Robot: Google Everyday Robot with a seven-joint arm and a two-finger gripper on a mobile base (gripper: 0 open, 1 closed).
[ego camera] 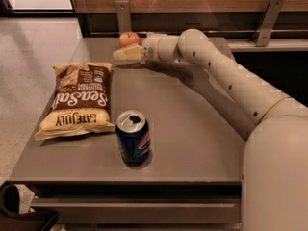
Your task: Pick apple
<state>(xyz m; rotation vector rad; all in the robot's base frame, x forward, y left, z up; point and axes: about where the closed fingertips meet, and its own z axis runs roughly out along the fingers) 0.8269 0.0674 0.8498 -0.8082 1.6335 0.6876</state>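
The hand [126, 54] hangs low over the far end of the bench [192, 143] at the tip of the outstretched arm, and it is wide open. The apple [129, 38] sits just behind the hand, at the bench's far edge, outside any grasp; whether they touch is unclear. A chip bag [79, 99] lies flat nearer than the hand, and a soda can [133, 137] stands upright well apart from it, beside the bag.
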